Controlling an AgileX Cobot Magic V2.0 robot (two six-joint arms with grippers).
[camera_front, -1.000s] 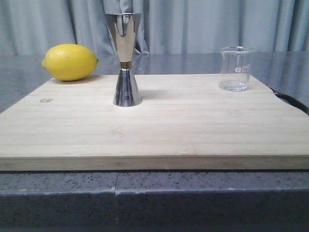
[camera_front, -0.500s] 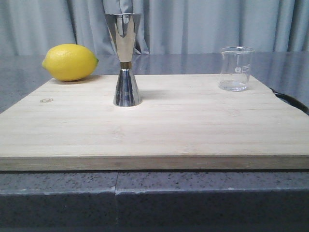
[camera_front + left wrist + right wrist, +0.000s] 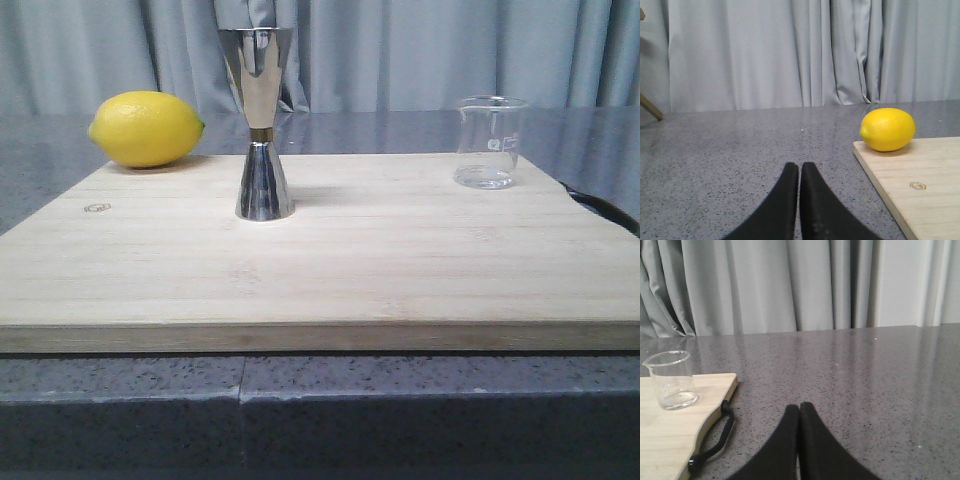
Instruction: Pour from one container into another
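Observation:
A small clear glass beaker (image 3: 489, 142) stands upright at the back right of the wooden board (image 3: 320, 270); the right wrist view shows the beaker (image 3: 672, 380) too. The tall steel jigger (image 3: 261, 122) stands upright left of the board's middle. Neither gripper shows in the front view. My left gripper (image 3: 800, 166) is shut and empty over the grey counter, off the board's left edge. My right gripper (image 3: 799, 407) is shut and empty over the counter, off the board's right edge, apart from the beaker.
A yellow lemon (image 3: 145, 128) lies at the board's back left corner, and the left wrist view has the lemon (image 3: 888, 129) as well. A black cord loop (image 3: 715, 440) hangs from the board's right end. Grey curtains (image 3: 400, 50) close the back.

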